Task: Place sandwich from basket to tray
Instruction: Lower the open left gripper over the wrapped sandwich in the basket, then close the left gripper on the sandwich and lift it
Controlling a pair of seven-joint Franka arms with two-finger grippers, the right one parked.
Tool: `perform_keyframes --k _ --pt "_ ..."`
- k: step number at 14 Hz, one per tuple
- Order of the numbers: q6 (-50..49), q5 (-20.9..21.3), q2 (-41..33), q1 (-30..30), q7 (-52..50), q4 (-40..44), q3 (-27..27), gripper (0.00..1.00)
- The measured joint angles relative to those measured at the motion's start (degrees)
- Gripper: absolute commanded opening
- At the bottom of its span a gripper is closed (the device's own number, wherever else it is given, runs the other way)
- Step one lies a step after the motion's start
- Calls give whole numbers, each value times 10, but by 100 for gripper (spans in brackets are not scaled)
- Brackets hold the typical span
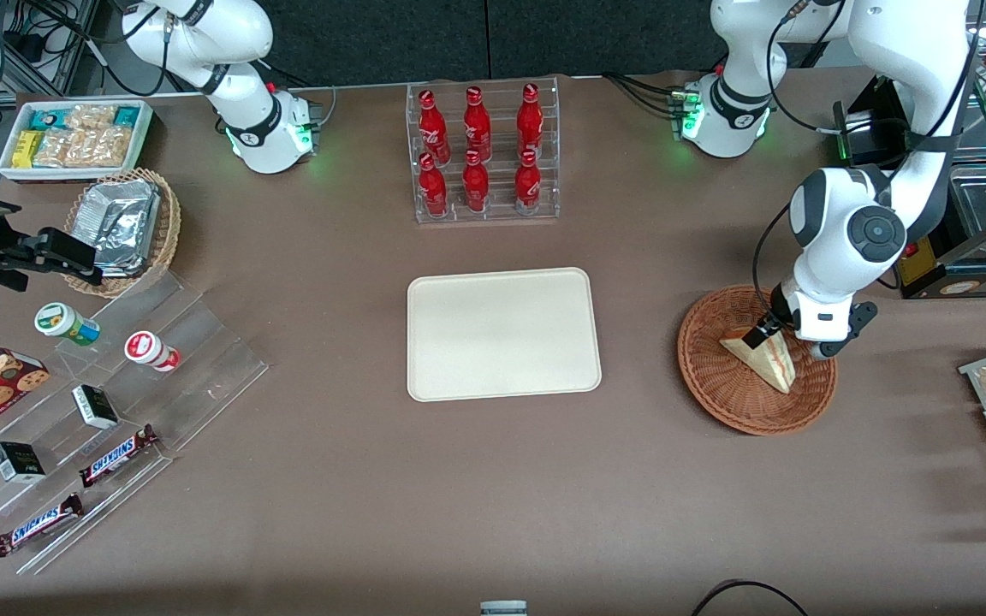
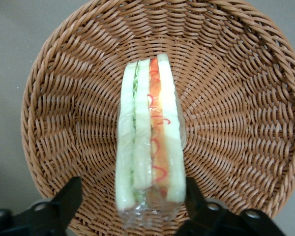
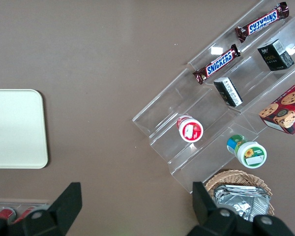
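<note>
The claw [image 2: 132, 201] hangs open astride the sandwich [image 2: 148, 132], which stands on edge near the basket [image 2: 59, 73] centre. Its slick wrap could slip or tip as the fingers close.

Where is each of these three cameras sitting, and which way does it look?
Front view: high up facing the robots, looking down on the table; both arms show.
Left wrist view: on the working arm, looking down at the sandwich in the basket; the open gripper straddles the sandwich.
Right wrist view: on the parked arm, looking down at snack shelves; its own fingers show.
Shared: the tray appears in the front and right wrist views.
</note>
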Motion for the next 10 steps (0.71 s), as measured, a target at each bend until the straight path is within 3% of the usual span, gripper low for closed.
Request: perform_keyframes --k 5,10 --pt "4 0 2 0 -7 2 0 10" --pt "4 1 5 -1 -18 14 0 7"
